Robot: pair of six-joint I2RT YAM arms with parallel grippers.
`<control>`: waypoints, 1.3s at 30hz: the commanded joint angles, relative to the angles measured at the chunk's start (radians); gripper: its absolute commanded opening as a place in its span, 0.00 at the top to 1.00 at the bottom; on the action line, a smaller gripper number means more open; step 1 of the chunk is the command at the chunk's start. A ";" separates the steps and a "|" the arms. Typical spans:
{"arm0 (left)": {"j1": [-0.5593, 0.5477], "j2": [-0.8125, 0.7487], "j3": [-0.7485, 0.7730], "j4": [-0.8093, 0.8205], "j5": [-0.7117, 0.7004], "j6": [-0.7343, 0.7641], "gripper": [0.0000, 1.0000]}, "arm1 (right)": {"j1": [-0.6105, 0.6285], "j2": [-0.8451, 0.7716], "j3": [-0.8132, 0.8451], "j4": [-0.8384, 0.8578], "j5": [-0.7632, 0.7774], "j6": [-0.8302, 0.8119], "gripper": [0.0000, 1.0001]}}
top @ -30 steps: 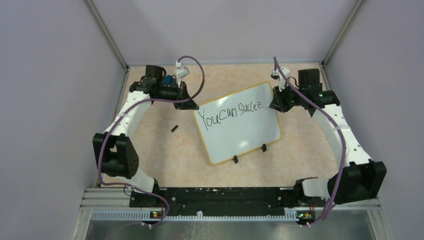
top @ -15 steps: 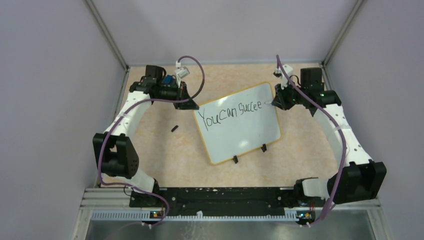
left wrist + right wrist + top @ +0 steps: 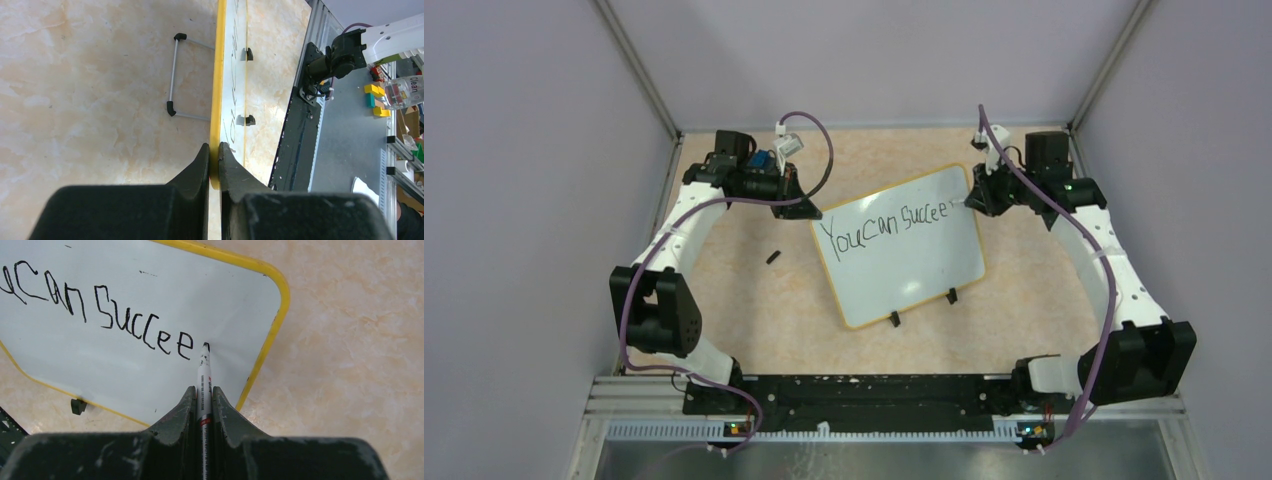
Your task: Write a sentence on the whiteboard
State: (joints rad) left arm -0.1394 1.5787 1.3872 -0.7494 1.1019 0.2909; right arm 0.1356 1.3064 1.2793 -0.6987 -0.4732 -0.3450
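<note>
The whiteboard (image 3: 904,270) on the table (image 3: 724,300) looks light, stiff and slick, apt to slide under pen pressure; the left pincer (image 3: 214,156) pinches its yellow rim, a sensible hold. The right pincer (image 3: 203,396) clamps the marker (image 3: 204,371), tip beside the sentence (image 3: 107,307)'s end.

On the whiteboard (image 3: 902,262), near the middle of the bench (image 3: 754,300), you can read the sentence (image 3: 884,225) in black handwriting: "You can succee". A bottle (image 3: 406,94) beyond the near edge shows "Clean". The print on the marker (image 3: 204,385) is too small to read.
</note>
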 commanded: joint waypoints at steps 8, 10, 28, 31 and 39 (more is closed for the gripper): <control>-0.026 -0.016 -0.022 -0.008 -0.007 0.033 1.00 | 0.009 -0.028 -0.041 0.006 -0.002 -0.021 1.00; -0.026 -0.016 -0.021 -0.008 -0.007 0.034 1.00 | 0.010 -0.030 -0.047 0.000 0.001 -0.028 1.00; -0.028 -0.018 -0.022 -0.008 -0.010 0.034 1.00 | -0.001 -0.004 0.035 0.025 0.053 -0.015 1.00; -0.028 -0.016 -0.022 -0.008 -0.009 0.035 1.00 | -0.001 0.000 0.048 0.038 0.049 -0.003 1.00; -0.028 -0.018 -0.022 -0.008 -0.012 0.038 1.00 | -0.003 0.027 0.089 0.062 0.057 0.015 1.00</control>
State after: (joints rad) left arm -0.1394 1.5787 1.3869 -0.7475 1.1011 0.2909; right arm 0.1360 1.3178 1.3067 -0.6899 -0.4271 -0.3447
